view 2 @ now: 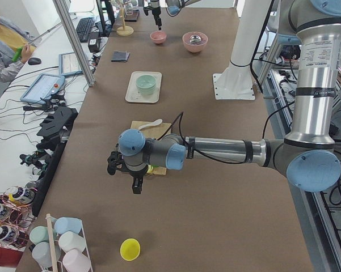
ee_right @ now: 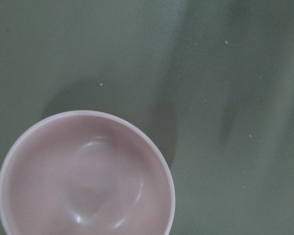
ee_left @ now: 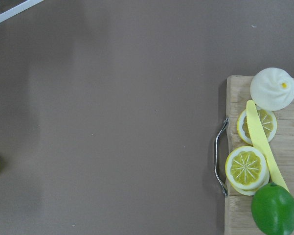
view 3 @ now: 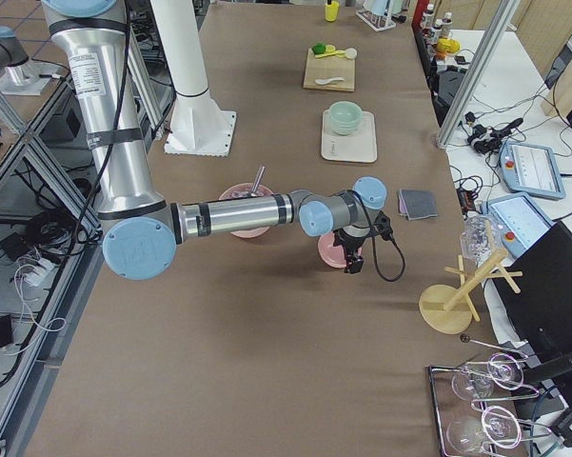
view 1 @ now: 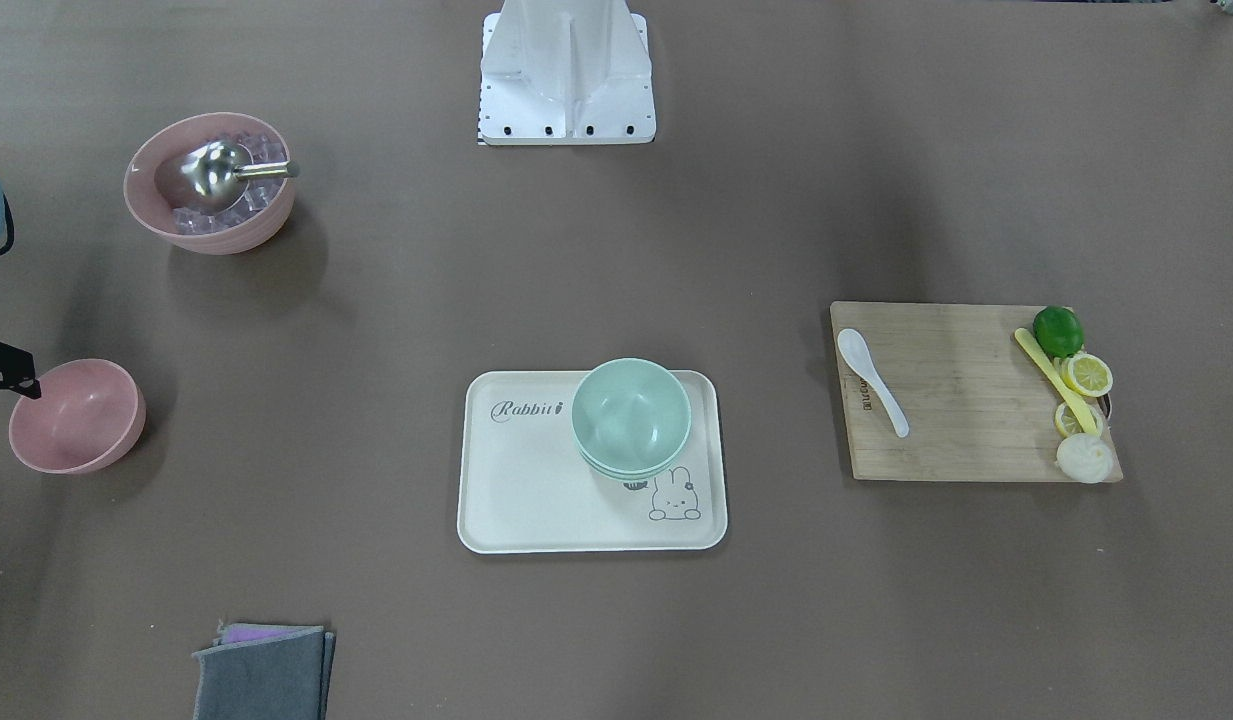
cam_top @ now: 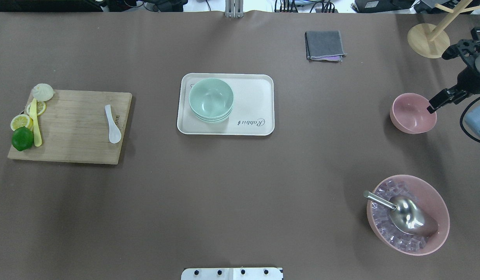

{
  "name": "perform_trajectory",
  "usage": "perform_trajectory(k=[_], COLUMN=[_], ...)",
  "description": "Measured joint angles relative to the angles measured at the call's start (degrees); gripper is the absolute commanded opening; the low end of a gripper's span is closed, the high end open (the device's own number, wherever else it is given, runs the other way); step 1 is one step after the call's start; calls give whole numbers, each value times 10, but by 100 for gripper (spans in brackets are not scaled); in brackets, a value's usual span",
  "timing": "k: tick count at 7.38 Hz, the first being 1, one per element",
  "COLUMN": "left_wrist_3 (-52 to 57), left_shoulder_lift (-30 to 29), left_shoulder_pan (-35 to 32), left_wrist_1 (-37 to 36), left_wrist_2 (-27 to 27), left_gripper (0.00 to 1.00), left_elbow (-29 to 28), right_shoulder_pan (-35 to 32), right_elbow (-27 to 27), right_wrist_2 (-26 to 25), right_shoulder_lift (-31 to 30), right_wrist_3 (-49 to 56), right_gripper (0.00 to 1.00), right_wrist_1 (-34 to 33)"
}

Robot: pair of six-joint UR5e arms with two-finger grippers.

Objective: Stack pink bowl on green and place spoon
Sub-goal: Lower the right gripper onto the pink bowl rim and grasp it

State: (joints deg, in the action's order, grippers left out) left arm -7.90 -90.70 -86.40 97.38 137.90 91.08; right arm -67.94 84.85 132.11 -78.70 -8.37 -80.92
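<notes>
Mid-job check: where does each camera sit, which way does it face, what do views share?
Front-facing: across the table, facing the robot base; right gripper at its left edge.
Overhead: above the table by the robot base, looking forward and down; right gripper at right.
Exterior left: table's end, looking along it; left arm near.
Exterior right: opposite end; right arm near.
Left wrist: down on the cutting board, handle end; no robot parts.
Right wrist: down on the pink bowl; no robot parts.
Shared: front-facing and overhead show the green bowls on the tray.
</notes>
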Motion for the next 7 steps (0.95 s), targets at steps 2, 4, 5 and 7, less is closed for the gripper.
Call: perform_trajectory(k=[2, 4, 5, 7], left_wrist_3=[0, 0, 0, 2], left_shoulder_lift=[0, 0, 1, 0], left_shoulder_pan=[0, 1, 2, 4], left_wrist_1=[-1, 0, -1, 0], left_wrist_2=[0, -1, -2, -3], left_gripper=[98, 98, 98, 98], left_elbow=[0, -1, -2, -10], right_shoulder_pan=[0, 2, 7, 25], right_elbow=[-19, -46, -58, -73], right_wrist_2=[0, 0, 0, -2], right_shoulder_lift=[7, 4, 4, 8], right_wrist_3=[-82, -116, -120, -122], right_gripper=[100, 100, 100, 100], right_wrist_1=[20, 62, 84, 109])
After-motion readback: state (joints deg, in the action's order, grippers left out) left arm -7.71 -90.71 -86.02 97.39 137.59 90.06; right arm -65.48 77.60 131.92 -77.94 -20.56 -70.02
